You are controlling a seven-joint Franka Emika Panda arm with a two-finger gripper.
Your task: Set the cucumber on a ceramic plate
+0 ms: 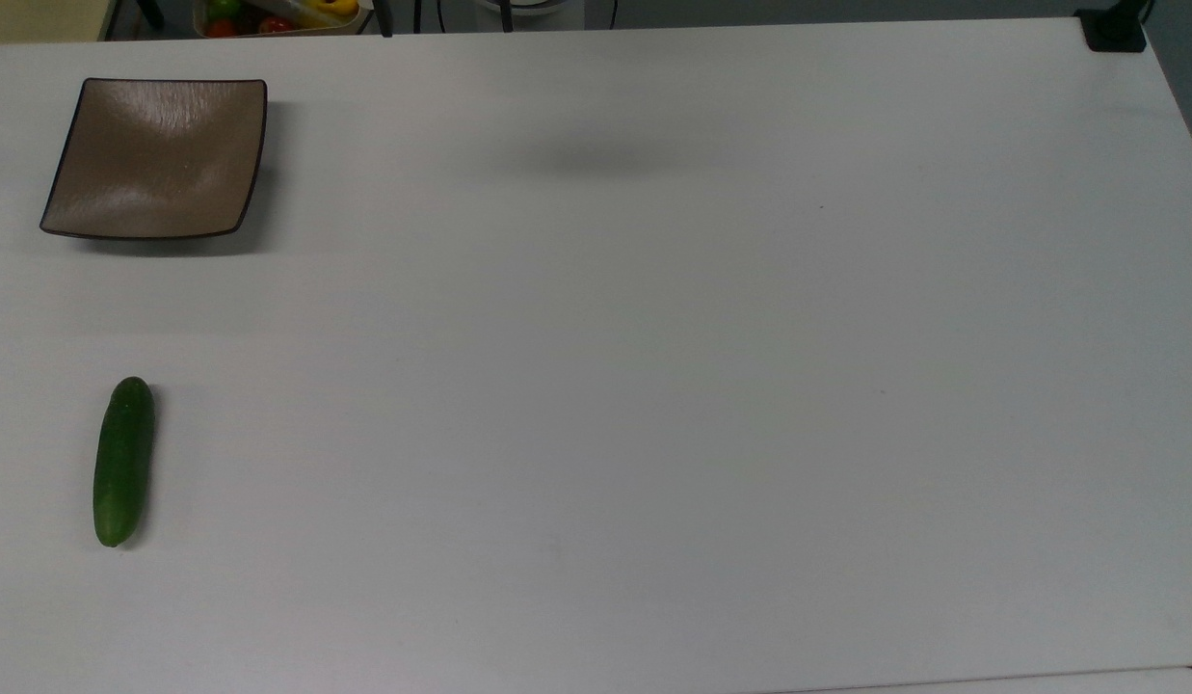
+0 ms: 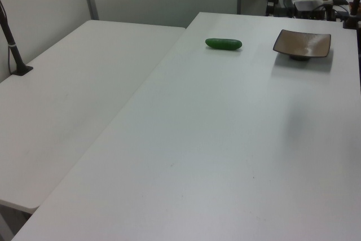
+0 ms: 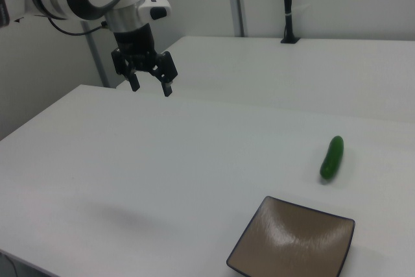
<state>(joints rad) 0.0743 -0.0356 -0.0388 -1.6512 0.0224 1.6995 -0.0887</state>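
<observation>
A short dark green cucumber (image 1: 123, 462) lies flat on the white table near the top view's left edge, also seen as the cucumber (image 2: 223, 44) and the cucumber (image 3: 332, 157). The square taupe-brown ceramic plate (image 1: 157, 159) sits empty at the top view's upper left, apart from the cucumber; it is the plate (image 2: 303, 44) and the plate (image 3: 293, 246) in the side views. My gripper (image 3: 150, 86) hangs open high above the table at the right view's upper left, far from both, with nothing between its fingers.
The white table (image 1: 653, 386) is wide and bare around the two objects. A second white table (image 2: 73, 100) adjoins it at the left view's left. A black pole base (image 1: 1114, 34) stands at the top view's upper right corner. A bin of vegetables (image 1: 278, 14) sits beyond the far edge.
</observation>
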